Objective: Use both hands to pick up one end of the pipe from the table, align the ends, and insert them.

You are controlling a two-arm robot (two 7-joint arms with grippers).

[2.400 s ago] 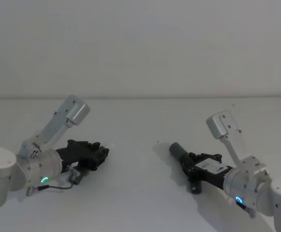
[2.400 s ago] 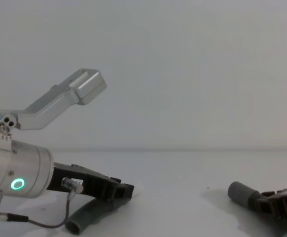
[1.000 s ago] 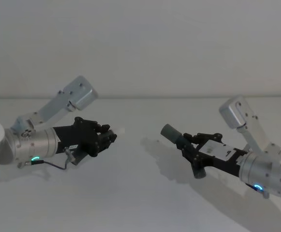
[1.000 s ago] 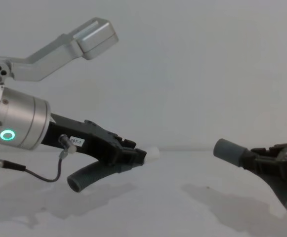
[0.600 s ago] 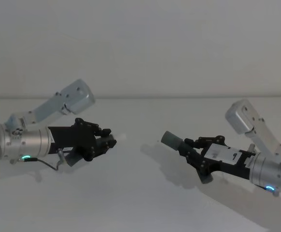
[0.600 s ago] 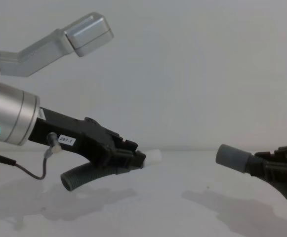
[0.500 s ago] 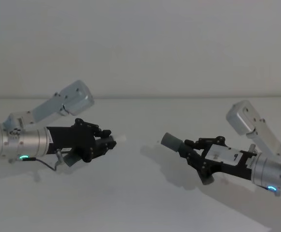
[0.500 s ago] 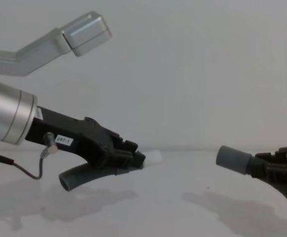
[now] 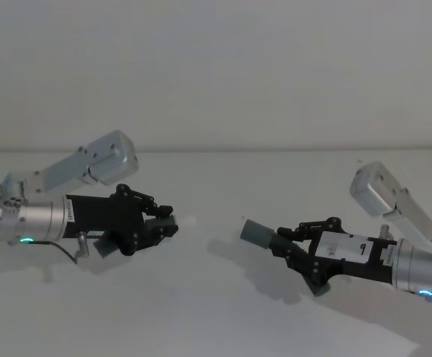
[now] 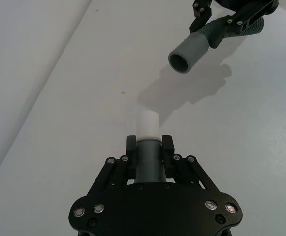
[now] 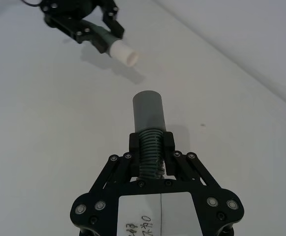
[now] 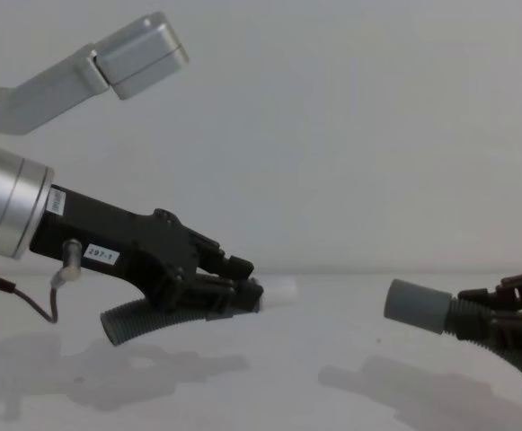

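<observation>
A: What is the left gripper (image 10: 150, 147) holding?
B: Its jaws are closed on the left hose piece (image 12: 135, 321), one finger on each side of the smooth grey collar (image 10: 148, 158), right behind the white tip (image 10: 147, 123). No gap shows between fingers and collar. The tip pokes out past the fingertips, and the ribbed length curves back under the gripper's body.
A: And the right gripper (image 11: 151, 146)?
B: Much the same. Its jaws are drawn in onto the ribbed part of the right hose piece (image 12: 463, 316), clamping it from both sides. The grey cuff (image 11: 148, 110) sticks out in front of the fingertips, free of them.
A: Where are the two pieces, then?
B: Both are up off the table (image 9: 201, 320), each carried in the air by its own gripper, with shadows (image 12: 377, 382) lying on the white surface beneath them. One is on the robot's left, the other on its right, at about the same height in the chest view.
A: Do the ends touch?
B: No. The white tip and the open mouth of the grey cuff point roughly toward each other, but they are well apart, with open air between them. In the left wrist view the cuff's mouth sits off to one side of the tip's line, so they are not lined up
</observation>
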